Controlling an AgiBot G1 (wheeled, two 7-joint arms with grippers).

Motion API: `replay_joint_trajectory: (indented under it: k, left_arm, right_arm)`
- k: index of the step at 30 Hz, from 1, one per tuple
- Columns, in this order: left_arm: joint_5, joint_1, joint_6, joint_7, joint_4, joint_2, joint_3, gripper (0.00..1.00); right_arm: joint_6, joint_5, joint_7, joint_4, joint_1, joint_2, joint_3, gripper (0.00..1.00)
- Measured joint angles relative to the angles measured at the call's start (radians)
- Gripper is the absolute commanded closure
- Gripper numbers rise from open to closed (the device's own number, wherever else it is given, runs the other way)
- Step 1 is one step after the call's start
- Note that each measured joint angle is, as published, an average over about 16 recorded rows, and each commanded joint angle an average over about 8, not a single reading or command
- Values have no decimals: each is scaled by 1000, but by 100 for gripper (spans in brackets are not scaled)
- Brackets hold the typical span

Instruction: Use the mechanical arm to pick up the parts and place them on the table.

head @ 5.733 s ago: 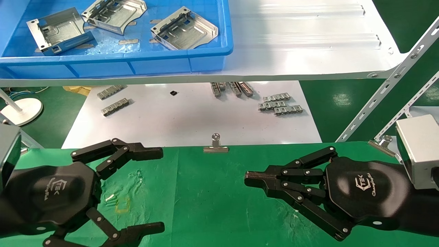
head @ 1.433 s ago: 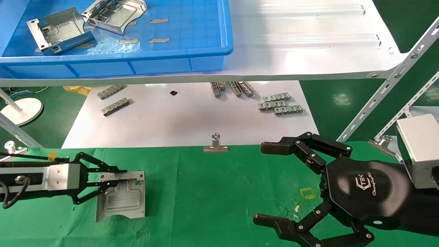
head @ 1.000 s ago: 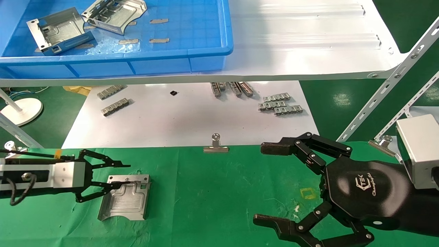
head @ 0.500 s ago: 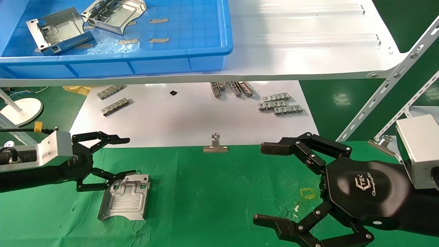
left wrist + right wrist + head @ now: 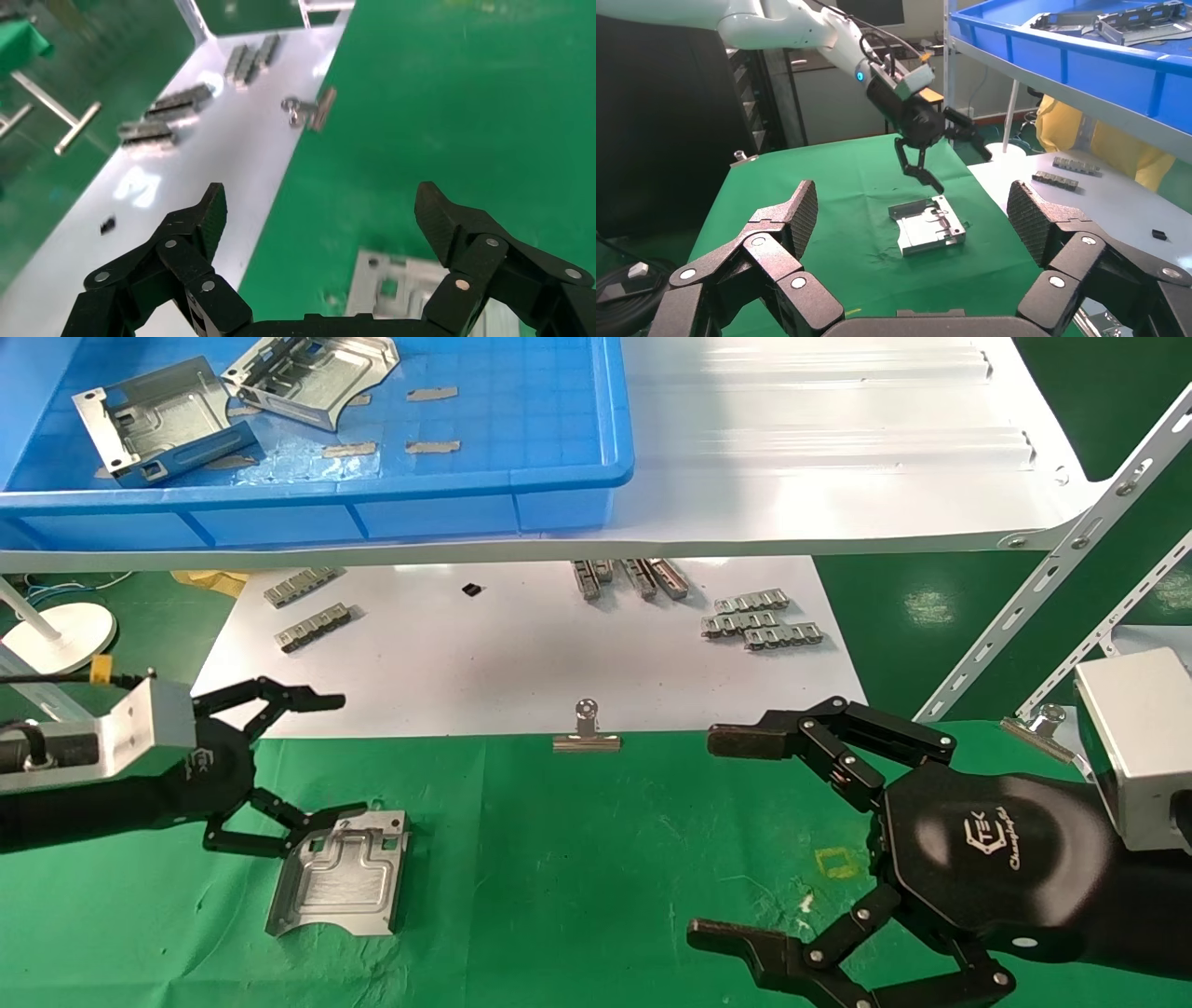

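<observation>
On table (image 5: 577, 859): part (image 5: 340, 871) flat, flange rearward; left claw (image 5: 321, 756) spread, empty.

The head view looks down and forward over the green counter (image 5: 596, 859) toward the blue bin (image 5: 559, 477). The left wrist view peers close between its own hand (image 5: 320, 210) at the cloth. The right wrist view faces across the counter, sharing the silver part (image 5: 926, 226) with both.

Left silver-grey mechanical arm's glossy black gripper (image 5: 321, 756), black jointed link fingers (image 5: 199, 221) spread wide, empty, raised and tilted. Right glossy black gripper (image 5: 726, 836) likewise spread, empty, hovering high, fingers pointing toward the left arm.
</observation>
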Motion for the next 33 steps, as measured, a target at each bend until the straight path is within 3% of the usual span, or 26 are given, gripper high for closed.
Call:
replay_joint_trajectory:
  k: [33]
  left_arm:
    - [-180, 290, -60, -497, -631, -117, -241, 0]
  right_arm:
    - [0, 0, 0, 0, 0, 0, 0, 0]
